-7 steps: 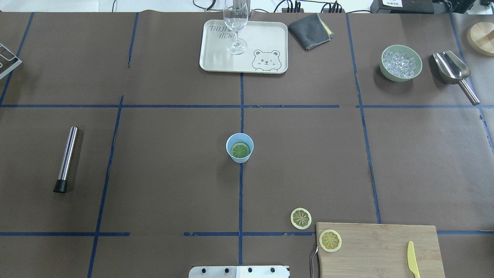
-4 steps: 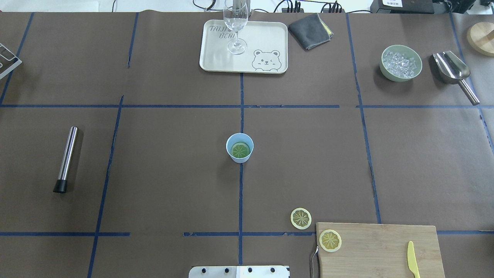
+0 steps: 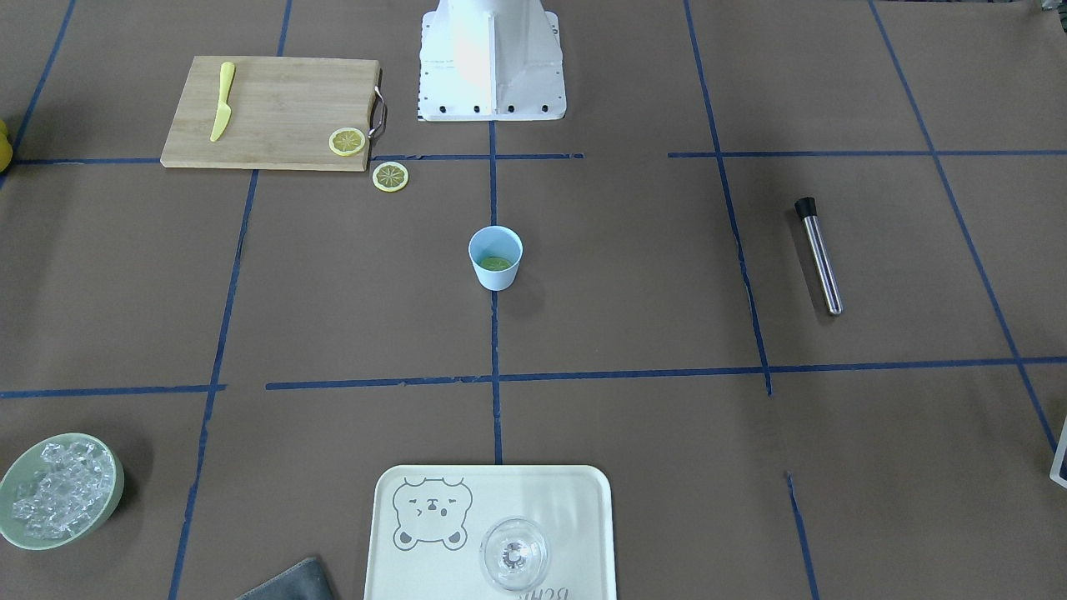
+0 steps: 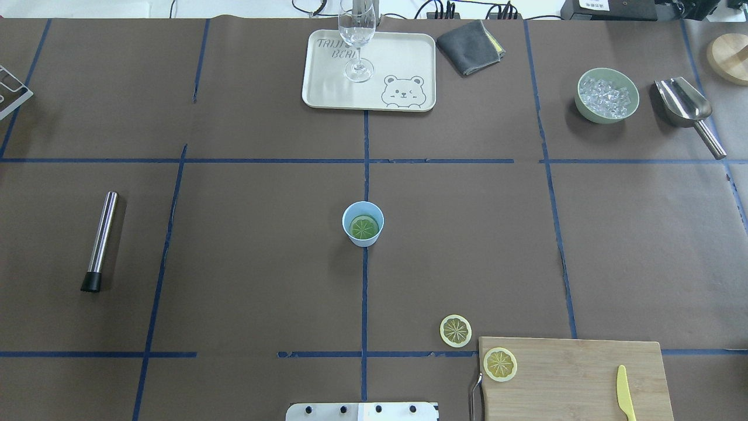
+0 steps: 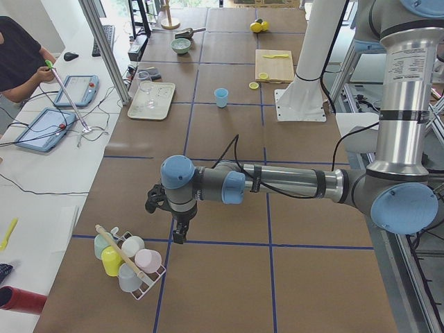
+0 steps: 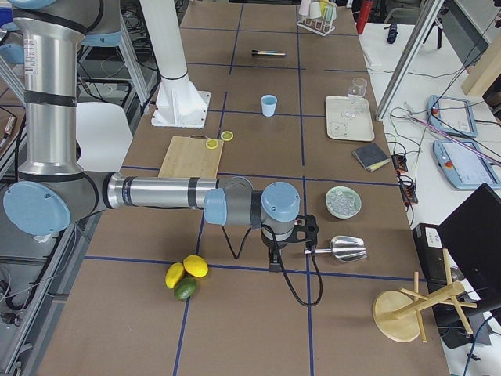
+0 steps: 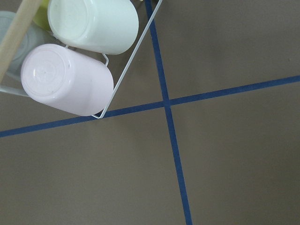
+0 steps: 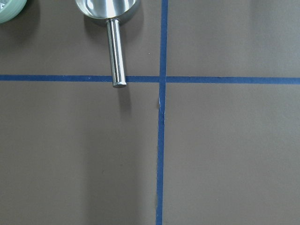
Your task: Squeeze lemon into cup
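The light-blue cup [image 4: 349, 217] stands at the table's centre on a blue tape line, also in the front-facing view [image 3: 497, 277]. One lemon slice [image 4: 363, 227] lies flat in its bottom. A second slice [image 4: 455, 330] rests on the brown paper, and a third [image 4: 499, 363] sits on the corner of the cutting board [image 4: 572, 380]. The left gripper [image 5: 177, 232] hangs beyond the table's left end beside a mug rack; I cannot tell if it is open or shut. The right gripper [image 6: 274, 262] hangs near the scoop at the right end; it is open.
A yellow knife [image 4: 624, 393] lies on the board. A steel muddler [image 4: 100, 241] lies at left. A tray [image 4: 403, 58] with a wine glass [image 4: 356, 41], a grey cloth [image 4: 470, 47], a bowl of ice [image 4: 606, 95] and a scoop [image 4: 684, 105] line the far edge.
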